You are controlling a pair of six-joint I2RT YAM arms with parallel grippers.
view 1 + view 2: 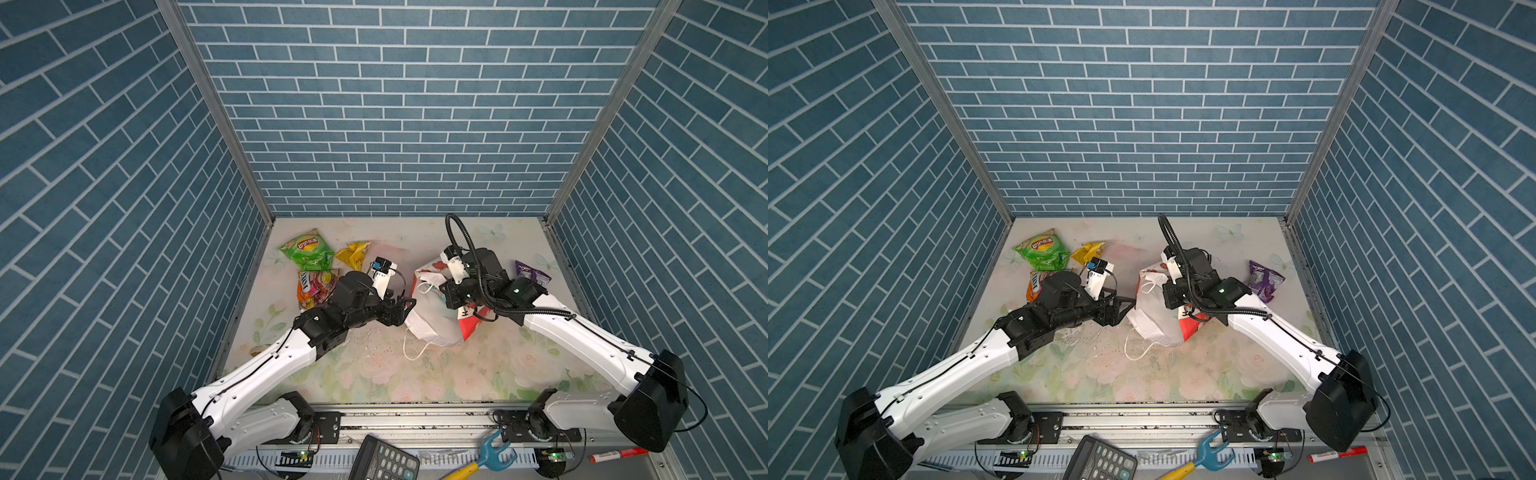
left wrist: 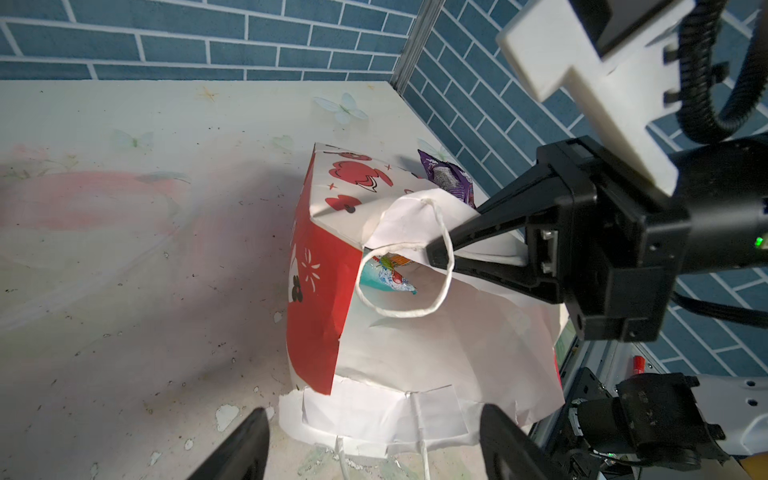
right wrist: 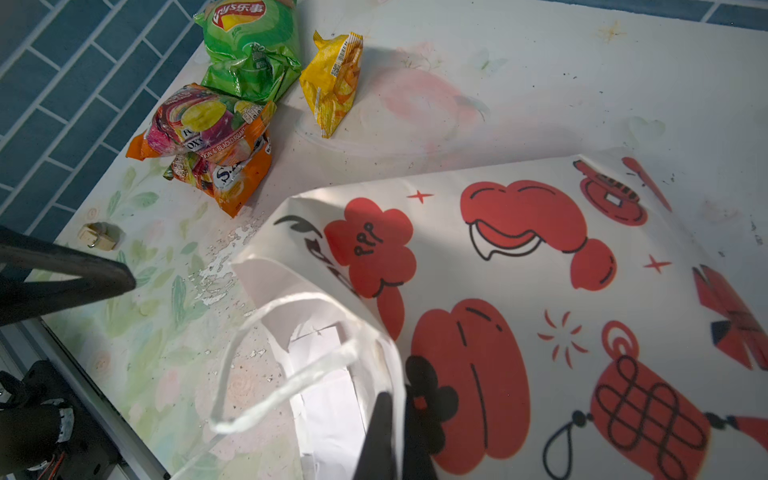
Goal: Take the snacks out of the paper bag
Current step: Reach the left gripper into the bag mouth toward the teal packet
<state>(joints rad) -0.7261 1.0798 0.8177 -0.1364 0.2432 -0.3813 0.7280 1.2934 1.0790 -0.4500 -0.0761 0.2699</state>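
The paper bag (image 1: 432,320) lies on its side with its mouth towards my left arm. My right gripper (image 3: 395,401) is shut on the bag's upper rim and holds the mouth open. My left gripper (image 2: 374,432) stands open just before the lower rim (image 2: 374,415), with nothing between its fingers. A teal-white packet (image 2: 386,279) shows inside the bag. On the table at the back left lie the green chips (image 1: 307,249), a yellow packet (image 1: 354,254) and two orange packets (image 3: 199,124). A purple packet (image 1: 530,272) lies behind the right arm.
Brick-patterned walls close in the table on three sides. A calculator (image 1: 382,459), a blue and yellow tool (image 1: 486,455) and a red marker (image 1: 619,455) lie on the front ledge. A small beige object (image 3: 99,236) sits near the table's left edge.
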